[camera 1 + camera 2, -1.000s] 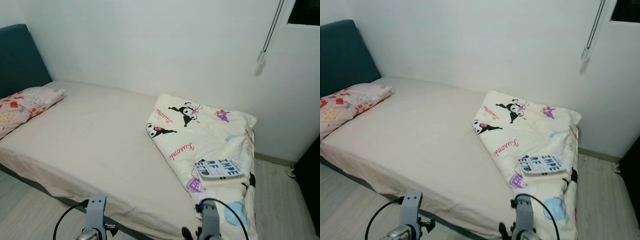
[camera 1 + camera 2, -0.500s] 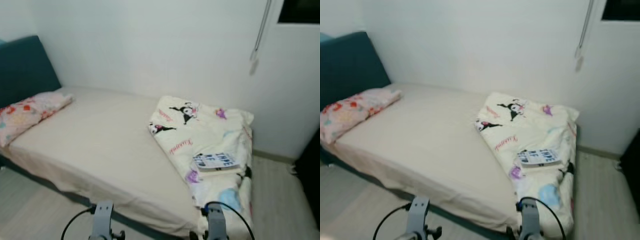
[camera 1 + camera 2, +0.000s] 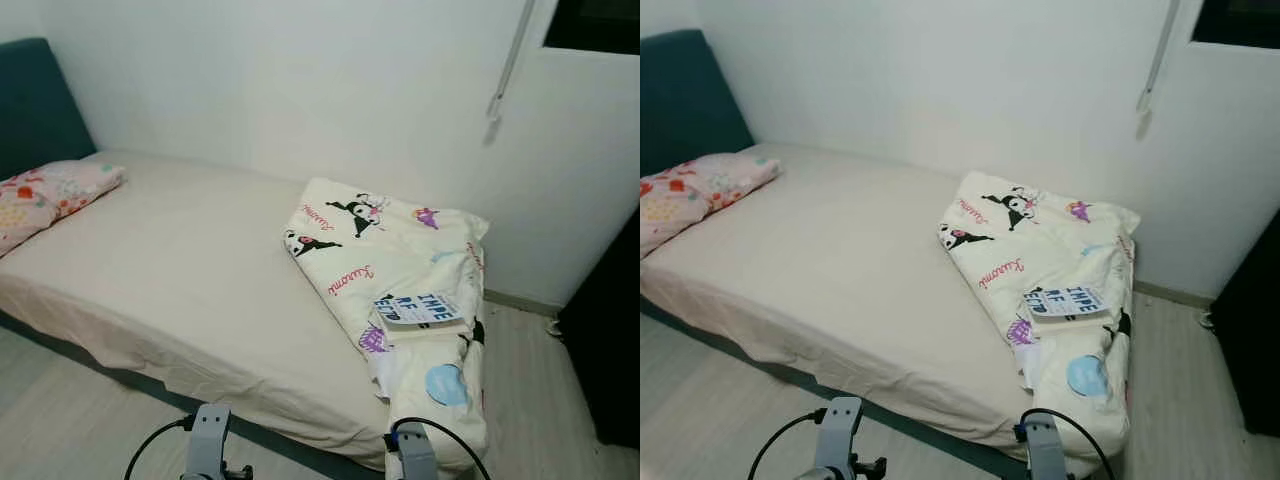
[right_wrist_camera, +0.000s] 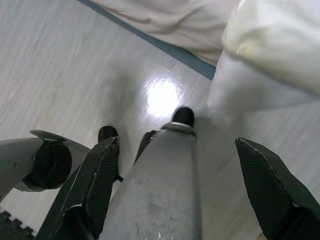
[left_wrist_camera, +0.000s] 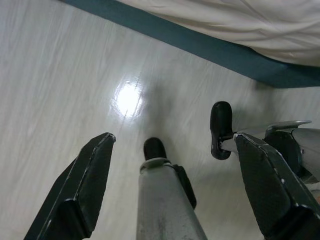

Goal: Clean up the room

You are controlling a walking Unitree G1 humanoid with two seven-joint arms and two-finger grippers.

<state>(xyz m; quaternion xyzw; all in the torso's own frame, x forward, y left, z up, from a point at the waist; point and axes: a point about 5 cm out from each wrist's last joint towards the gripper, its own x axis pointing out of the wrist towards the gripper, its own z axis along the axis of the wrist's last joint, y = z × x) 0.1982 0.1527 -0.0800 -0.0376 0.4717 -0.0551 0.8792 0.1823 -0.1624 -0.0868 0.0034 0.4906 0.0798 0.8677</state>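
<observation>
A low bed [image 3: 170, 270] with a cream sheet fills most of the room, set along the white wall [image 3: 300, 80], with a dark teal headboard [image 3: 35, 100] at the far left end. A pale wood-look floor [image 3: 700, 400] runs in front of it and past its foot. At the right edge stands a dark piece of furniture [image 3: 605, 340]; what it is cannot be told.

On the foot end of the bed lies a folded cream duvet [image 3: 395, 260] printed with cartoon figures, its lower part hanging over the mattress edge toward the floor. A book [image 3: 418, 309] with a white and blue cover rests flat on top of the duvet, near its lower half. At the head end a pink floral pillow [image 3: 50, 195] lies against the headboard. A blind cord [image 3: 505, 70] hangs down the wall above the duvet.

Both arms hang low in front of the bed. The left gripper [image 5: 175, 170] points down at the bare floor near the bed's teal base, its fingers [image 5: 90, 180] spread wide and holding nothing. The right gripper [image 4: 190, 185] also points at the floor, beside the hanging duvet, its fingers [image 4: 270, 185] wide apart and empty.
</observation>
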